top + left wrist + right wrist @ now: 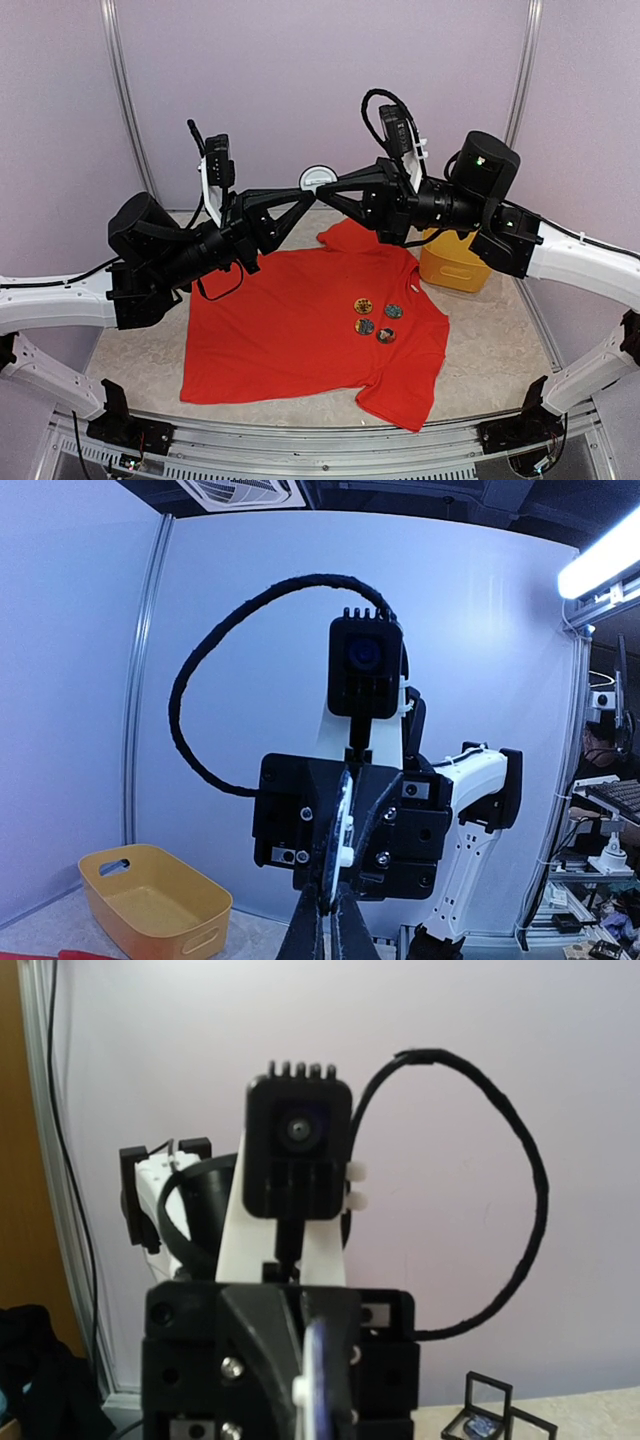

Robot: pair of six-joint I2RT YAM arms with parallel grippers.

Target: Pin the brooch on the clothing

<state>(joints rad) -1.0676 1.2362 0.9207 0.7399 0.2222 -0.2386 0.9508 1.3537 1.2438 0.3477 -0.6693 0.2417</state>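
Yellow basket (455, 272) beside T-shirt (290, 330) (perhaps touching)

Both arms are raised and converge tip to tip in mid-air. Left gripper (306, 193) and right gripper (330, 192) face each other, jaws closed, both pinching the brooch (318, 179) where the tips meet.

The brooch (318, 178) is partly hidden where the left gripper (303, 196) and right gripper (332, 192) meet, so only its upper part pokes out. The right wrist view gets it edge-on, blurry and chopped by the bottom edge. One corner of the shirt's hem sits behind the left arm (180, 255), and a shoulder and part of the basket (455, 265) behind the right arm (480, 200). The four badges (376, 318) are too tiny to read. The little frames (490, 1405) are cut off too.
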